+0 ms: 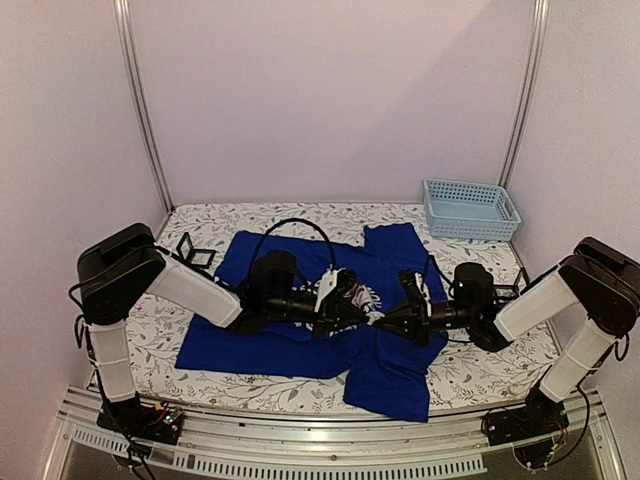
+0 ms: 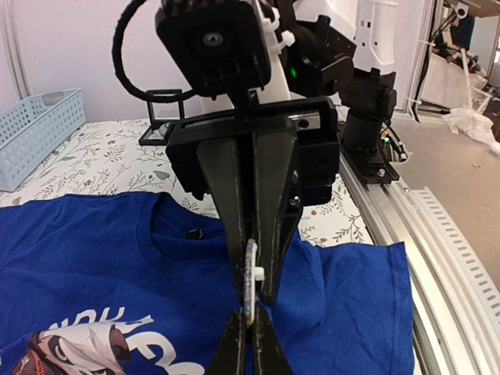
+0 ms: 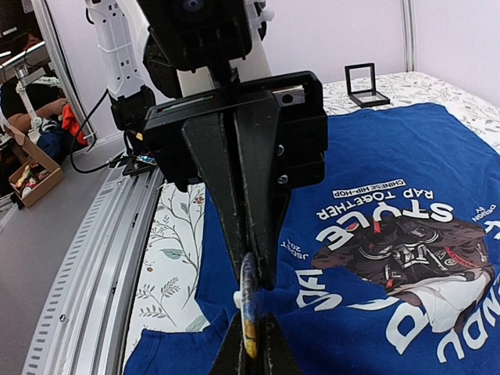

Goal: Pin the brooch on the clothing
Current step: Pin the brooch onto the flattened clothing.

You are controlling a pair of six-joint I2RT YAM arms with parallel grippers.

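The clothing [image 1: 290, 345], a royal-blue T-shirt with a round chest print [image 3: 406, 250], lies spread on the floral cloth. Both grippers meet tip to tip over its front part. In the left wrist view the brooch [image 2: 251, 281] stands edge-on as a thin disc with a white post on one side. My left gripper [image 2: 250, 340] is shut on its lower edge, and my right gripper [image 2: 255, 291] is shut on it from the opposite side. The shirt [image 3: 312, 293] lies below the brooch [image 3: 248, 308], which is held in the air between the right gripper [image 3: 250, 344] and the left gripper [image 3: 254, 277].
A light-blue basket [image 1: 470, 208] stands at the back right. A small black open box [image 1: 195, 252] sits by the shirt's hem. An aluminium rail [image 1: 330, 455] runs along the near edge. Bare floral cloth [image 1: 480, 370] shows to the right of the shirt.
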